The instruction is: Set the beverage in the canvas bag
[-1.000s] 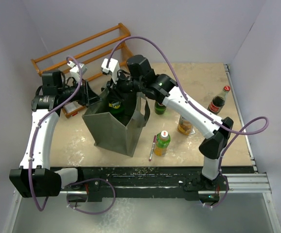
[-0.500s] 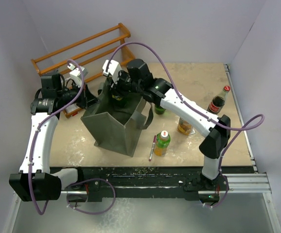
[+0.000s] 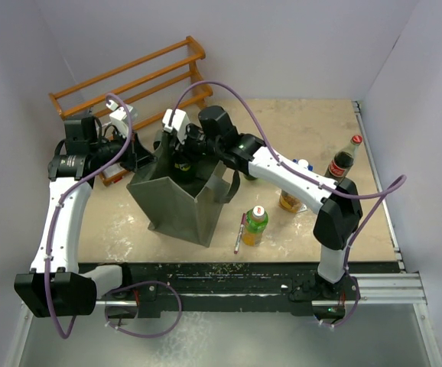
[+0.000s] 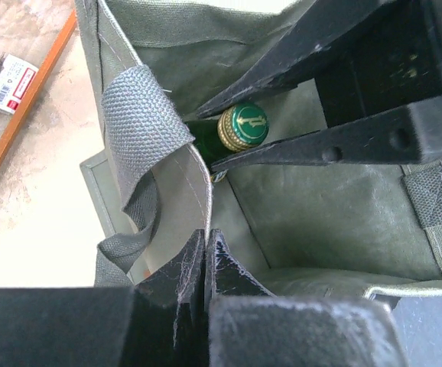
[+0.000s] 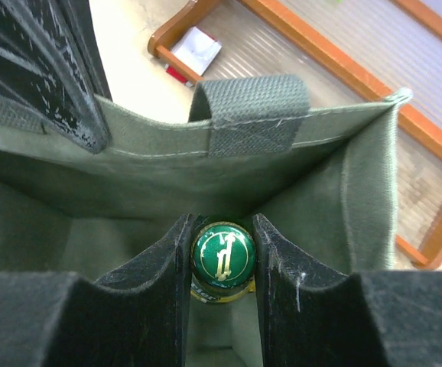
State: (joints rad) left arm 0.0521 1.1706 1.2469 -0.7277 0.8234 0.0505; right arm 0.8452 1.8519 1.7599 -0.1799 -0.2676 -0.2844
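The canvas bag (image 3: 177,200) is a dark grey-green tote that stands open at the table's middle left. My left gripper (image 3: 141,157) is shut on the bag's far-left rim (image 4: 199,191), beside a loop handle (image 4: 133,111). My right gripper (image 3: 181,155) is shut on the neck of a green glass bottle (image 3: 180,164) with a green and gold cap (image 5: 222,256), and holds it upright inside the bag's mouth. The cap also shows in the left wrist view (image 4: 242,126) between the right fingers (image 4: 359,138). The bottle's body is hidden in the bag.
A wooden rack (image 3: 129,80) stands behind the bag. A cola bottle (image 3: 343,158) stands at the right. An amber drink (image 3: 290,200), a green bottle with a red and white cap (image 3: 254,224) and a pen (image 3: 238,234) are right of the bag. A small packet (image 3: 112,176) lies by the rack.
My right gripper has moved left and down, carrying the green bottle deeper into the bag's mouth. The left gripper has kept its hold on the rim.
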